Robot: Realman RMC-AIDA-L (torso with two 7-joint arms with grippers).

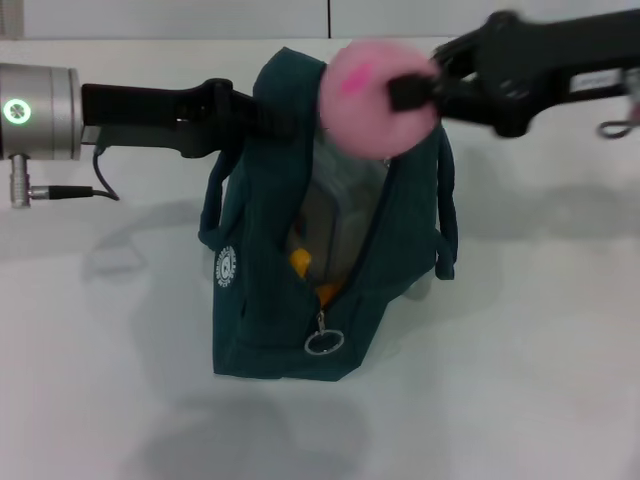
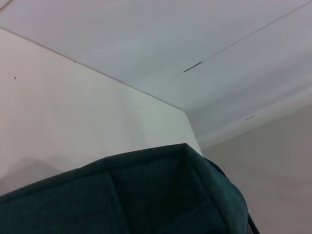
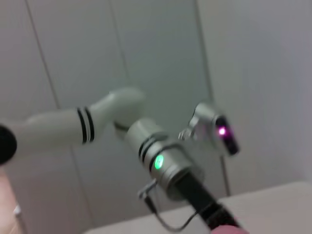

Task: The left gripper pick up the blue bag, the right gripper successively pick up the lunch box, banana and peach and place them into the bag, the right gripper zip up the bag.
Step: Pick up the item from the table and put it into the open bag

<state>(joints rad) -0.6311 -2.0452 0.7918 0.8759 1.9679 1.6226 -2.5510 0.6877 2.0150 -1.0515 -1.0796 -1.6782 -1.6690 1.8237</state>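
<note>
The dark blue-green bag (image 1: 260,260) stands on the white table with its zip open. My left gripper (image 1: 272,118) is shut on the bag's top edge at the left and holds it up. My right gripper (image 1: 405,95) is shut on the pink peach (image 1: 360,95) and holds it just above the bag's opening. Inside the bag I see the clear lunch box (image 1: 335,205) and the yellow banana (image 1: 302,262). The left wrist view shows the bag's cloth (image 2: 146,195). The right wrist view shows my left arm (image 3: 165,165).
The zip's ring pull (image 1: 324,342) hangs at the bag's front lower end. The bag's handles (image 1: 447,215) droop on both sides. The white table (image 1: 530,380) lies around the bag, with a wall behind it.
</note>
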